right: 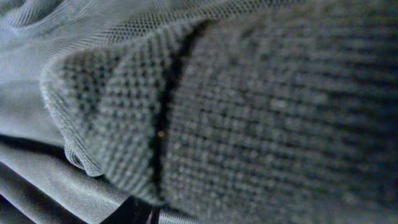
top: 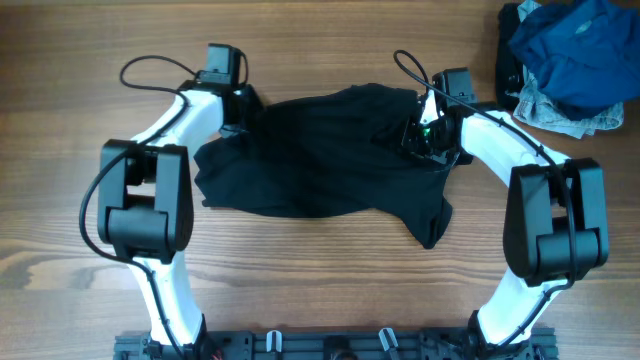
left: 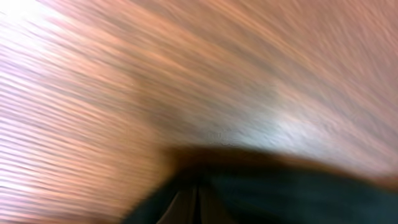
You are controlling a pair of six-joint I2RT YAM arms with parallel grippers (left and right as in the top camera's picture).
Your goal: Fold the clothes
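Where garment [top: 320,160] lies: long axis left–right, a gripper at each end.
Left gripper [top: 237,110]: blurred, but shut.
Right gripper [top: 427,135]: buried in it, cannot tell.

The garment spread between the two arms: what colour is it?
The garment is black; overhead view shows it best.

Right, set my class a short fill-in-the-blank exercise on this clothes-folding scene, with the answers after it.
1. The garment spread on the table is ____ in colour.
2. The pile of blue clothes sits in the table's far ____ corner.
3. The table top is made of ____.

Missing words: black; right; wood.
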